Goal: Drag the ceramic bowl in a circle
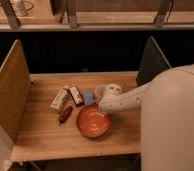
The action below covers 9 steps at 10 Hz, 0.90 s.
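The ceramic bowl (92, 122) is a wide, shallow orange-red dish. It sits on the wooden table (45, 137) near the front edge, about mid-table. My gripper (105, 112) is at the end of the white arm that reaches in from the right. It is down at the bowl's far right rim and touches it. The arm hides the gripper's tip.
Left of the bowl lies a dark red stick-shaped item (65, 114); behind the bowl are two snack packets (59, 100) (76, 95), a small blue item (88, 98) and a white cup (112, 90). Wooden side panels (7, 95) stand at the left, and a dark panel (151, 62) stands at the right.
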Each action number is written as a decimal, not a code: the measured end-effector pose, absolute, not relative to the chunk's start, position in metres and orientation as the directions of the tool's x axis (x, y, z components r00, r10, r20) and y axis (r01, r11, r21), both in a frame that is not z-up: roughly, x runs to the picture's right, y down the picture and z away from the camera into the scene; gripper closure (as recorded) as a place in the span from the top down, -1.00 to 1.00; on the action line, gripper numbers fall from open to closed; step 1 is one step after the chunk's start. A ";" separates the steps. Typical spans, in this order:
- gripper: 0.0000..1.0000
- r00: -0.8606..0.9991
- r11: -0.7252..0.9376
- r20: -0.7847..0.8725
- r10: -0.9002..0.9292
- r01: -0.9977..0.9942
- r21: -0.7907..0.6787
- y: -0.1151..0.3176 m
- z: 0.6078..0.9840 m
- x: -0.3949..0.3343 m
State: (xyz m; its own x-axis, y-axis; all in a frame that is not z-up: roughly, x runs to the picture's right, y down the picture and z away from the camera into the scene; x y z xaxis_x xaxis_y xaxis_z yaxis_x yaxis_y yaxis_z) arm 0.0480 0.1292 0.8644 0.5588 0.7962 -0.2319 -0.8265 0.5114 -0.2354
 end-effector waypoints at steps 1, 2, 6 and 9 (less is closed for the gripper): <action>-1.00 0.574 0.523 -0.219 0.789 -0.814 -0.253 0.129 0.868 0.035; -1.00 0.588 0.533 -0.206 0.782 -0.802 -0.270 0.129 0.869 0.023; -1.00 0.617 0.541 -0.190 0.764 -0.772 -0.332 0.154 0.853 0.000; -1.00 0.567 0.496 -0.241 0.787 -0.815 -0.299 0.168 0.845 0.034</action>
State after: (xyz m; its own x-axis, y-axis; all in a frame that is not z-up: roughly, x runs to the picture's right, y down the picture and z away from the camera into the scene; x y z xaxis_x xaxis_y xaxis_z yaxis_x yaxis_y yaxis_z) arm 0.0336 0.1676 0.8451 0.5674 0.7872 -0.2415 -0.8153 0.4959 -0.2990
